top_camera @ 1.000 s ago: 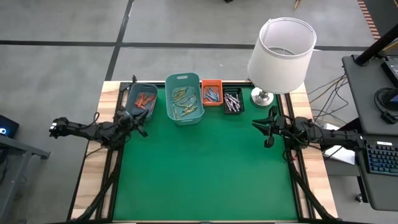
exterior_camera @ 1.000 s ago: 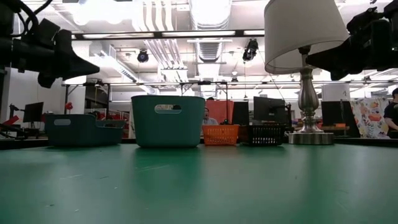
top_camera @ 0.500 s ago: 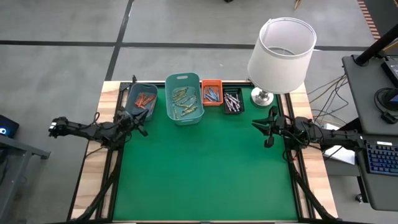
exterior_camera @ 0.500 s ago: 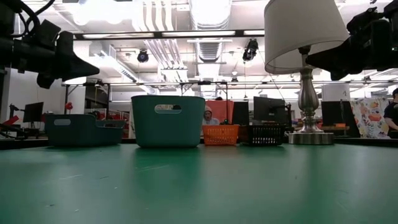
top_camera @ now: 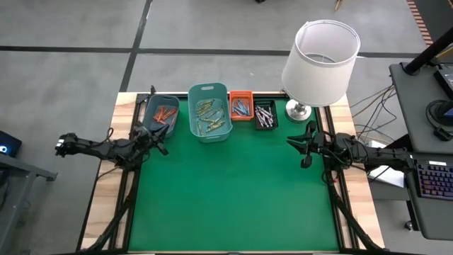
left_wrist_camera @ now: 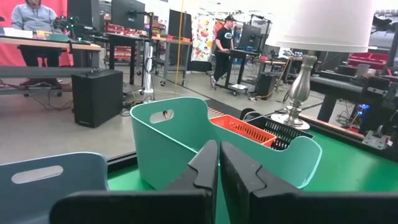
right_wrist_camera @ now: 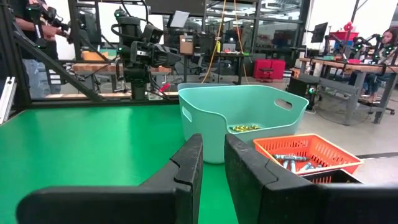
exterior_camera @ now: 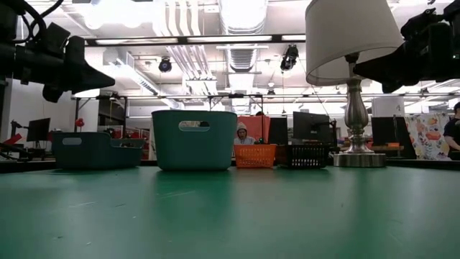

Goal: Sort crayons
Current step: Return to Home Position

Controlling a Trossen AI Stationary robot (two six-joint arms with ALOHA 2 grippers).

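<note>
while crayons [top_camera: 211,117] lie mostly lengthwise in bins [top_camera: 208,90], left hand [left_wrist_camera: 219,149] clenched, right hand [right_wrist_camera: 212,143] slightly parted

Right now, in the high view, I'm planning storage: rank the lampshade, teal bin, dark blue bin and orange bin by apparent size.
Largest to smallest:
1. lampshade, though it stands nearer the camera, so its lead is unsure
2. teal bin
3. dark blue bin
4. orange bin

Bright even overhead light; ceiling strip lights [exterior_camera: 215,38] glare in low view; faint shadows on mat [top_camera: 233,191].
</note>
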